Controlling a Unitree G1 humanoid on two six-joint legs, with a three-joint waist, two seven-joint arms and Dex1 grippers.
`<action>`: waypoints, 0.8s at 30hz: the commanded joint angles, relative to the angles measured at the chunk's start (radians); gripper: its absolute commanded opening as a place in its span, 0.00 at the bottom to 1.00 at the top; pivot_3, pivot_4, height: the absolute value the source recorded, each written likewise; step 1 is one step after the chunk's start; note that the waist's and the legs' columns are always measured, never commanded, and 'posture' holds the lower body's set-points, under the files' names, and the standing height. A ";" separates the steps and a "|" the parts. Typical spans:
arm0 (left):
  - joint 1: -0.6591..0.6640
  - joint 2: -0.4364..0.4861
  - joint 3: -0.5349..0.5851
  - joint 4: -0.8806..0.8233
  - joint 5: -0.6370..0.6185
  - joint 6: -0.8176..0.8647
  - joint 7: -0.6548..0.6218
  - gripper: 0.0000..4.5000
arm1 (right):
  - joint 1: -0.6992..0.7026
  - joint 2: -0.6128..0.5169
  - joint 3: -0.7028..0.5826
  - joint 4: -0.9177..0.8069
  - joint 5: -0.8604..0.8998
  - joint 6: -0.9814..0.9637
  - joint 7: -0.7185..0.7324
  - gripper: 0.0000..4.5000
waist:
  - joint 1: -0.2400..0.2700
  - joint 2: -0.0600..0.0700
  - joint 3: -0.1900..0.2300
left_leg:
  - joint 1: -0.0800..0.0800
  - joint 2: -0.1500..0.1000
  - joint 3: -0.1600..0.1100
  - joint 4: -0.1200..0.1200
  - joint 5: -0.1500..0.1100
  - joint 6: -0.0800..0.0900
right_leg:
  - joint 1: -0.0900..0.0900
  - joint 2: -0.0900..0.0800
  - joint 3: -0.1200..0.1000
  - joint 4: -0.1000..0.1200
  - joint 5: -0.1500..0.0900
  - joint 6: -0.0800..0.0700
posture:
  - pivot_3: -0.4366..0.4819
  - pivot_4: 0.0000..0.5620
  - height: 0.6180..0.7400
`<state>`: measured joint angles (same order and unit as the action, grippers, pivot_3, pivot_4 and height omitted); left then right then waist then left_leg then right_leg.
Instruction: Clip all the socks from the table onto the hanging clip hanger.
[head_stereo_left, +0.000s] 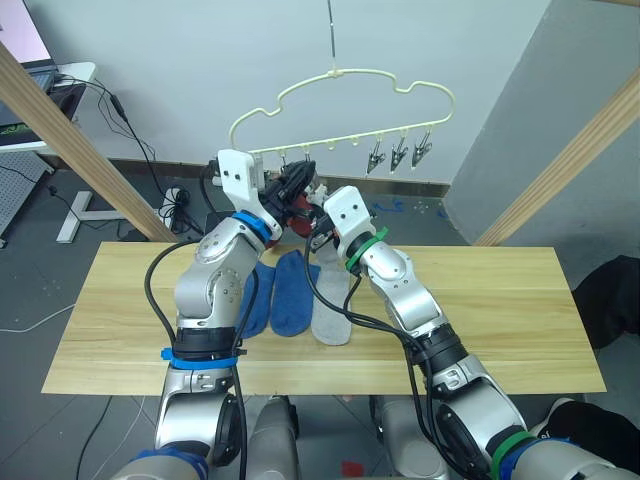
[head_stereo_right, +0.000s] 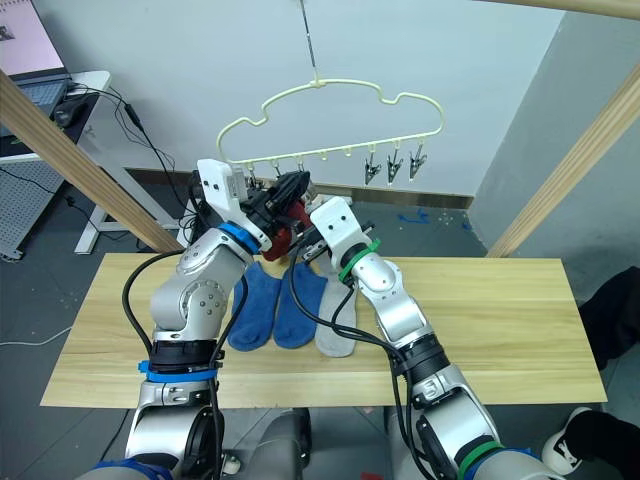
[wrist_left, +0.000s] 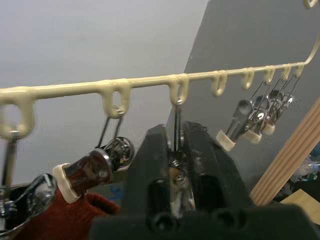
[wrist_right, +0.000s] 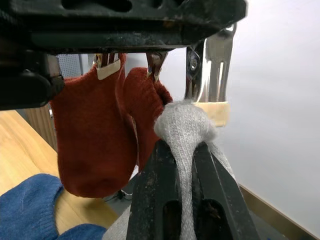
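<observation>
while left gripper (wrist_left: 175, 165) squeezes a silver clip (wrist_left: 176, 172), right gripper (wrist_right: 182, 150), pinching a grey sock (wrist_right: 186, 127), should feed its cuff fully between the clip's jaws.

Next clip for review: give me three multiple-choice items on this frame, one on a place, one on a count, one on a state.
1. Where are the rust-red socks?
A. Flat on the table
B. Clipped to the clip hanger
C. On the floor

2. How many blue socks lie on the table?
A. None
B. Two
C. Four

3. What is the right hand doing?
A. Shut on a light grey sock
B. Open above the table
C. Shut on a blue sock

Answers:
1 B, clips on the clip hanger pinch their tops.
2 B, two lie side by side.
3 A, the light grey sock sits pinched between its fingers.
</observation>
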<state>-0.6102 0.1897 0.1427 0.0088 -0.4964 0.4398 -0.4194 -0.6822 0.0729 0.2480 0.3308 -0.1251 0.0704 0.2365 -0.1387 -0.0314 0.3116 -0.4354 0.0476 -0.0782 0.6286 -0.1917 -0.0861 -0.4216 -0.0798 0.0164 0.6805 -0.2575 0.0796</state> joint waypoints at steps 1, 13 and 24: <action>0.022 0.000 -0.012 -0.039 -0.001 0.013 0.004 0.42 | -0.029 0.015 -0.010 -0.025 0.011 -0.037 -0.009 0.00 | -0.001 0.000 0.000 | 0.000 0.000 0.000 0.000 0.000 0.000 | 0.000 0.000 0.000 0.000 0.000 0.000 | 0.24 0.51 0.58; 0.076 0.030 -0.037 -0.101 0.018 0.010 -0.017 0.42 | -0.010 -0.001 0.002 -0.041 0.005 0.002 0.017 0.32 | 0.000 0.000 0.000 | -0.001 0.000 0.000 0.000 0.000 0.000 | 0.000 0.000 0.000 0.000 0.000 0.000 | 0.24 0.51 0.58; 0.143 0.127 -0.104 -0.164 0.096 -0.051 -0.101 0.42 | 0.184 -0.188 0.066 -0.419 -0.016 0.245 0.180 0.46 | 0.000 0.000 0.000 | -0.001 0.000 0.000 -0.001 0.000 0.000 | -0.001 0.000 0.000 0.000 0.000 0.000 | 0.23 0.51 0.58</action>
<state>-0.4755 0.2970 0.0569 -0.1022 -0.4206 0.4242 -0.4857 -0.5084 -0.1013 0.3171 0.0249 -0.1400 0.2830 0.3930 -0.1384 -0.0314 0.3117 -0.4363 0.0476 -0.0783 0.6280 -0.1917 -0.0862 -0.4224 -0.0799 0.0163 0.6804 -0.2575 0.0796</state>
